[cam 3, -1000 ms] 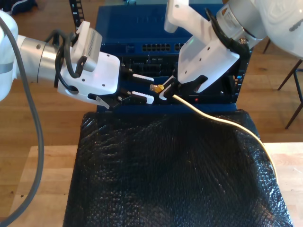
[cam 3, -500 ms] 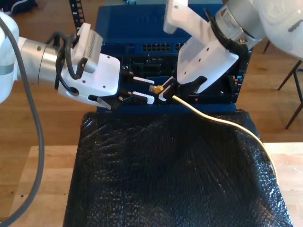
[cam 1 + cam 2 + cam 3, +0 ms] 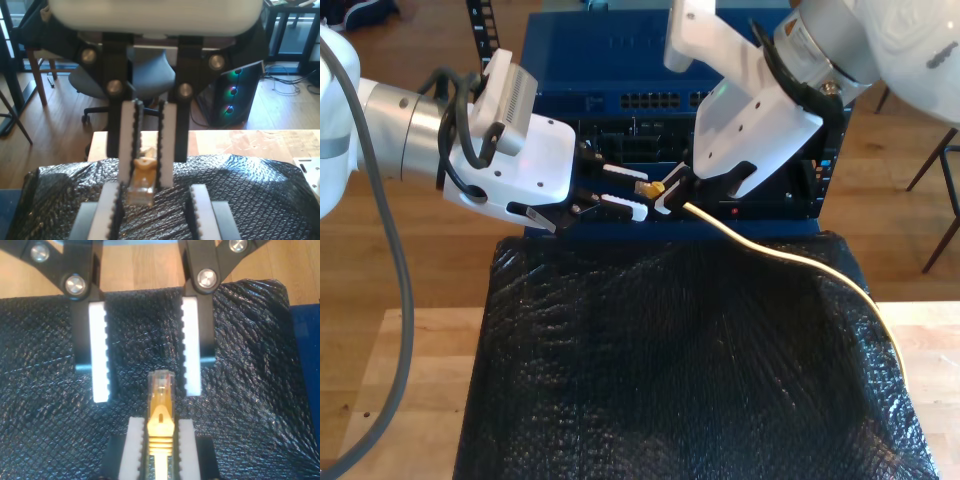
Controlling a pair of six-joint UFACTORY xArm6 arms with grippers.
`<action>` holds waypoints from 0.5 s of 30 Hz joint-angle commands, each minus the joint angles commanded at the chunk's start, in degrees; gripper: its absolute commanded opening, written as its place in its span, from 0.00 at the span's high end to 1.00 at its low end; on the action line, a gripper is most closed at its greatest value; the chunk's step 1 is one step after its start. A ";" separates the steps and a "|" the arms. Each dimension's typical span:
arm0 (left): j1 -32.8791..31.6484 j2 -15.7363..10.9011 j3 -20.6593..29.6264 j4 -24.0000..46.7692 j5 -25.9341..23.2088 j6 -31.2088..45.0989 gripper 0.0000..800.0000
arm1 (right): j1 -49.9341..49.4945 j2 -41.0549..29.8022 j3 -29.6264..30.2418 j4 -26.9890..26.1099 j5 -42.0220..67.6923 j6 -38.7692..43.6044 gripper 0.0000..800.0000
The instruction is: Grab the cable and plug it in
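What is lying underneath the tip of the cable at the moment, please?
The cable, clamped in my second gripper, has its tip above black bubble wrap. Whatever that wrap covers is hidden.

Exterior view overhead, wrist views close, facing each other
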 joint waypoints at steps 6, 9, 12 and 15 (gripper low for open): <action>0.00 0.00 0.00 0.00 0.00 -0.09 0.63 | -0.09 -0.09 0.35 0.00 0.00 0.00 0.99; 0.00 0.00 0.00 -0.09 0.00 -0.09 0.64 | 0.00 -0.09 0.35 0.00 0.00 0.00 0.99; 0.00 0.00 0.00 -0.09 0.00 -0.09 0.67 | 0.00 -0.09 0.35 0.00 -0.09 0.00 0.99; -0.09 0.00 0.09 -0.09 0.00 -0.09 0.70 | 0.09 0.00 0.26 0.00 -0.09 0.00 0.99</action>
